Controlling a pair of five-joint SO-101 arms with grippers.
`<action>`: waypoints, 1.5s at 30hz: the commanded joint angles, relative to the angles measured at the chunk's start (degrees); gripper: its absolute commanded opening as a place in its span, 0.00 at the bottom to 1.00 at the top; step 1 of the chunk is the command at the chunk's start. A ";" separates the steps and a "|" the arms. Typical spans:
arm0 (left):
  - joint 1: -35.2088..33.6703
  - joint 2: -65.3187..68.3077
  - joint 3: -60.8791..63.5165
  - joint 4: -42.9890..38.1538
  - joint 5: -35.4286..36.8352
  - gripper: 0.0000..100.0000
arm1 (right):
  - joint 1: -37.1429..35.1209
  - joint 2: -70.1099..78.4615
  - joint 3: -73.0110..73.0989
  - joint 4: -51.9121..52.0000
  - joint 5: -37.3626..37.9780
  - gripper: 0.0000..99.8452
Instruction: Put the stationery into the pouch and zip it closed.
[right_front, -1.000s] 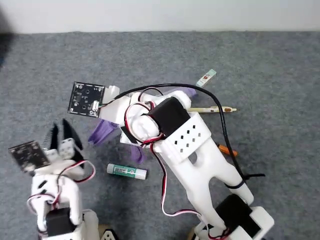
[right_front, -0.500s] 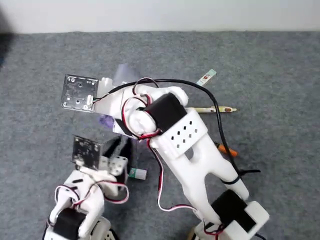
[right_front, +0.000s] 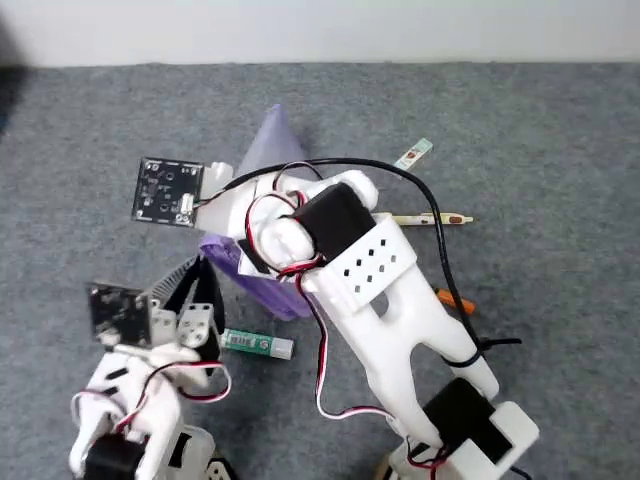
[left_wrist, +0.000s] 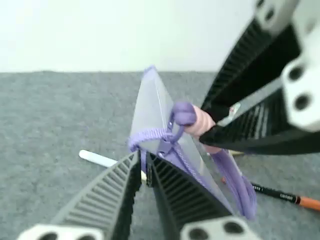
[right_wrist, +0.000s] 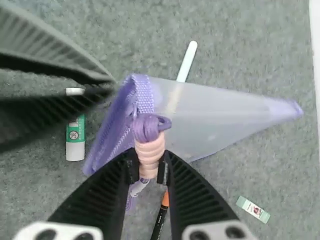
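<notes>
The translucent purple pouch (right_front: 266, 152) is held up off the grey carpet, one corner pointing at the wall. My right gripper (right_wrist: 148, 162) is shut on the pink pull (right_wrist: 149, 150) tied to its purple zipper cord. My left gripper (left_wrist: 148, 173) is shut on the purple zipper edge of the pouch (left_wrist: 150, 107), just below that pull. In the high view the left gripper (right_front: 204, 282) meets the pouch's near end. A green-and-white glue stick (right_front: 256, 343) lies on the carpet under the pouch. A cream pencil (right_front: 428, 218), an orange pencil (right_front: 453, 299) and a small eraser (right_front: 412, 156) lie to the right.
A white pen (right_wrist: 187, 61) lies on the carpet behind the pouch (right_wrist: 215, 120). The right arm's white body (right_front: 390, 300) and its black cable cross the middle of the carpet. A white wall borders the far edge.
The right gripper still holds the pouch up, as before. The left arm swung in from the left and closed on the pouch's near edge.
</notes>
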 joint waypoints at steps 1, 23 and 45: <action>-0.88 -0.62 -6.20 2.20 -0.44 0.02 | 1.10 -0.40 -3.08 0.31 0.44 0.01; -0.97 -0.53 4.09 0.26 -5.19 0.17 | -0.04 -0.48 -3.08 1.98 0.70 0.01; -5.98 -0.53 4.79 -3.60 -10.29 0.17 | -2.59 -0.48 -3.16 2.51 0.70 0.01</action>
